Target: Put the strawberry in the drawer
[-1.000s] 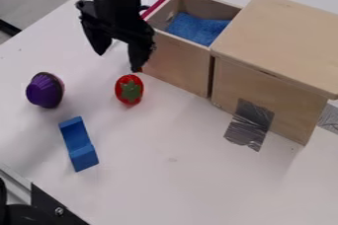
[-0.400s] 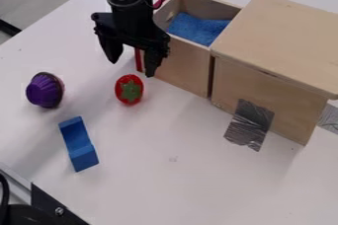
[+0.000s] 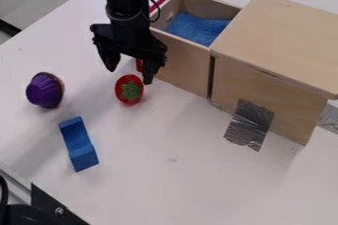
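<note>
The black gripper (image 3: 129, 77) hangs open at upper left, its two fingertips apart with nothing held between them. Just below and in front of it, the red strawberry (image 3: 129, 90) with a green leaf patch lies on the white table, near the right fingertip; whether they touch I cannot tell. The wooden drawer (image 3: 183, 64) stands pulled out from its box to the right of the gripper, open at the top, with a blue cloth (image 3: 197, 27) inside.
The wooden cabinet (image 3: 277, 46) fills the right side, with grey tape (image 3: 249, 124) at its base. A purple cupcake toy (image 3: 45, 90) lies at left, and a blue block (image 3: 78, 143) is below it on the table (image 3: 178, 184).
Over the last second the gripper has moved right, then slightly down and toward the strawberry. The strawberry, drawer and other objects have stayed in place.
</note>
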Controlling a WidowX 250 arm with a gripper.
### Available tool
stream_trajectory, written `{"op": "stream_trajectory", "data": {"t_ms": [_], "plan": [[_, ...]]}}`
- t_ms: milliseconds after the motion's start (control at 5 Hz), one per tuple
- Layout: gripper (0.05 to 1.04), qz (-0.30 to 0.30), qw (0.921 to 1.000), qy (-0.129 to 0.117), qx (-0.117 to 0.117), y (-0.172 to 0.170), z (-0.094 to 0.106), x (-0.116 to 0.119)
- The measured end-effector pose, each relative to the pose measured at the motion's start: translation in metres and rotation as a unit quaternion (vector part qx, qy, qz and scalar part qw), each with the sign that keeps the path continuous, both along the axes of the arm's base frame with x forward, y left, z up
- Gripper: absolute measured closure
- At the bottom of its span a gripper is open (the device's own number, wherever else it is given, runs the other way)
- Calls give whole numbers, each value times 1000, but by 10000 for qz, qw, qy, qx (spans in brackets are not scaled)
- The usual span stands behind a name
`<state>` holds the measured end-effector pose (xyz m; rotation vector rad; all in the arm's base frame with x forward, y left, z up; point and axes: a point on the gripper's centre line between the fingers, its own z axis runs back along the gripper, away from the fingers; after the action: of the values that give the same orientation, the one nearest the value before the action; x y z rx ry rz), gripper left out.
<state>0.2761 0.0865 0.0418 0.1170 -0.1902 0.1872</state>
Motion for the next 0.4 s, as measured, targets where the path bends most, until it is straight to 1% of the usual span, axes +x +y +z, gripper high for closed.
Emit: {"op": "stream_trajectory", "data": {"t_ms": [200,400], "plan": [[84,15,10000,15,-9,1,-4,-2],[84,80,10000,-1,-23,1,-4,-2]]}}
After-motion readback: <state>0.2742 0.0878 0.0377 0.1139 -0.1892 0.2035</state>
